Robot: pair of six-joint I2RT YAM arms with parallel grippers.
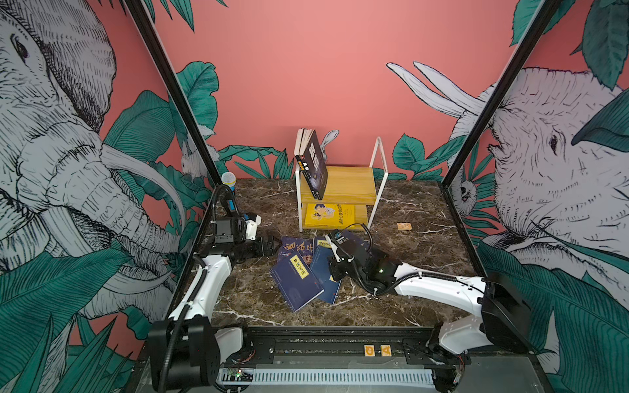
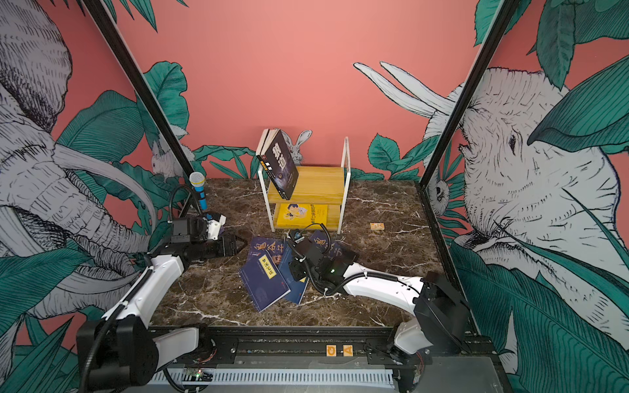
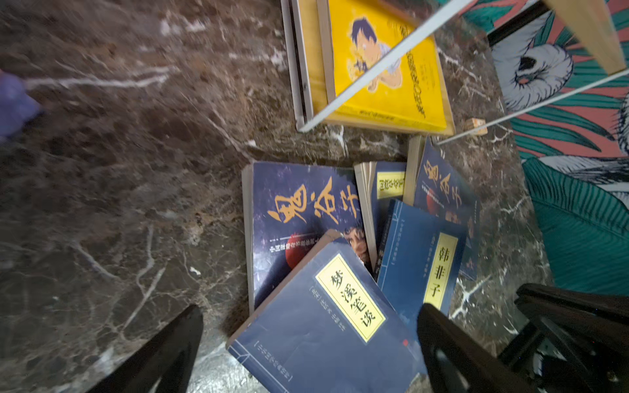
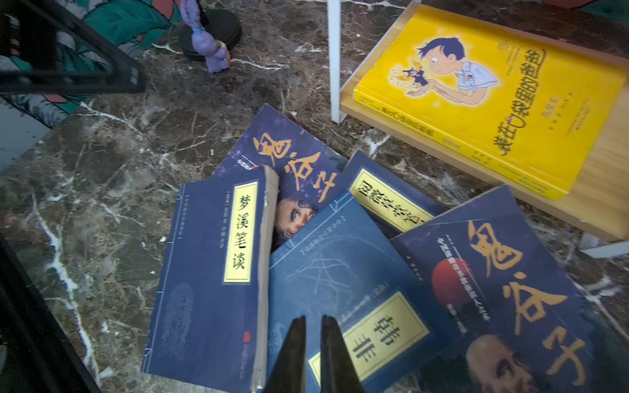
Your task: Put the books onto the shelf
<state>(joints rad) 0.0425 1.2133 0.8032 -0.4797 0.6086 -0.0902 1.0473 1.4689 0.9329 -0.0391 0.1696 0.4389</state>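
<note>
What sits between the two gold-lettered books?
A navy yellow-label book partly under a bluer yellow-label book; both wrist views show it.

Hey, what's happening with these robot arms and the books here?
Two robot arms are shelving books. Five navy books lie in a loose pile on the table before the shelf. The right hand, closed and empty, hovers over the pile; the left hand is open beside it. Two black books lean on the shelf's upper level, and a yellow book lies below.
</note>
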